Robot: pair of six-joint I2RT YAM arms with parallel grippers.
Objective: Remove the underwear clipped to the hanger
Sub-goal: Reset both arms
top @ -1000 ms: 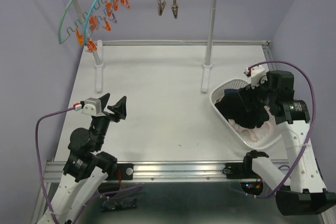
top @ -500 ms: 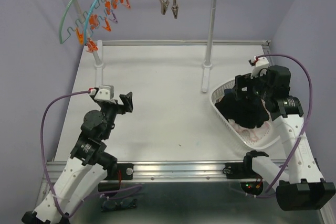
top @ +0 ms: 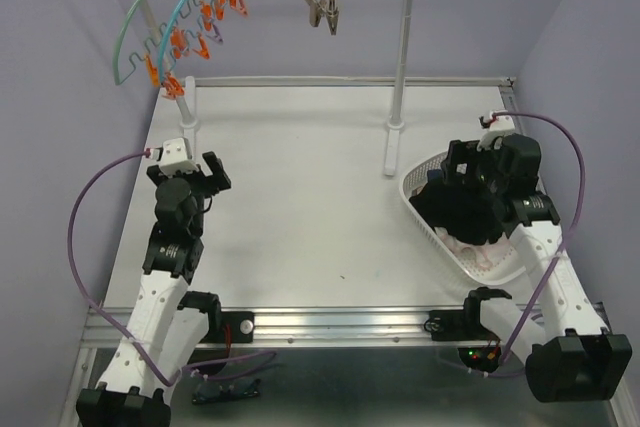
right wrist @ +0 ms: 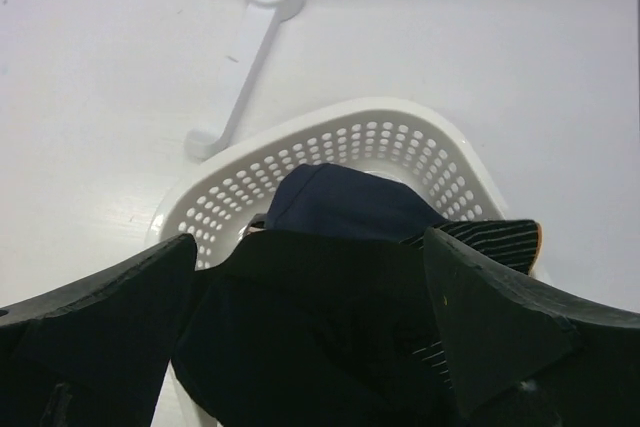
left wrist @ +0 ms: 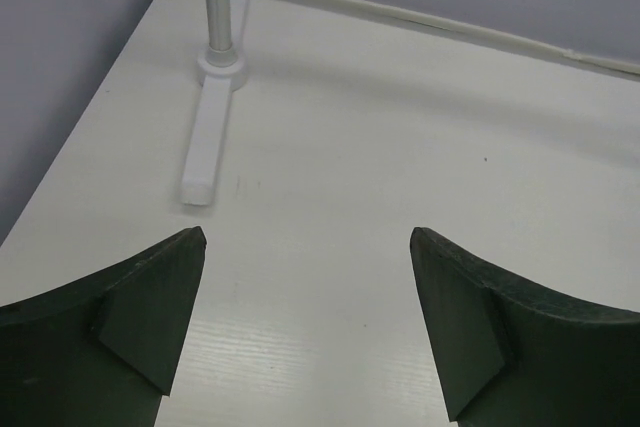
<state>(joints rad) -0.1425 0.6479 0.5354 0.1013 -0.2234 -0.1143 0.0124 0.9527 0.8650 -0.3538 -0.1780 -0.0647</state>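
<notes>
The underwear (right wrist: pixel 340 212) is seen heaped in one white basket (right wrist: pixel 330 142) directly beneath the right gripper (right wrist: pixel 310 247), whose fingers are spread apart. The left gripper (left wrist: pixel 305 237) is likewise spread wide above the table (left wrist: pixel 420 137), one rack post (left wrist: pixel 215 7) ahead of it.

This is a robotics lab test cell: a white table (top: pixel 300 187) boxed in by plain lavender walls (top: pixel 60 97), two cabled robot arms (top: pixel 170 247) bolted to an aluminium rail (top: pixel 330 319) at its near edge, and a clip hanger (top: pixel 178 44) by white posts (top: pixel 403 37) at the far side.
</notes>
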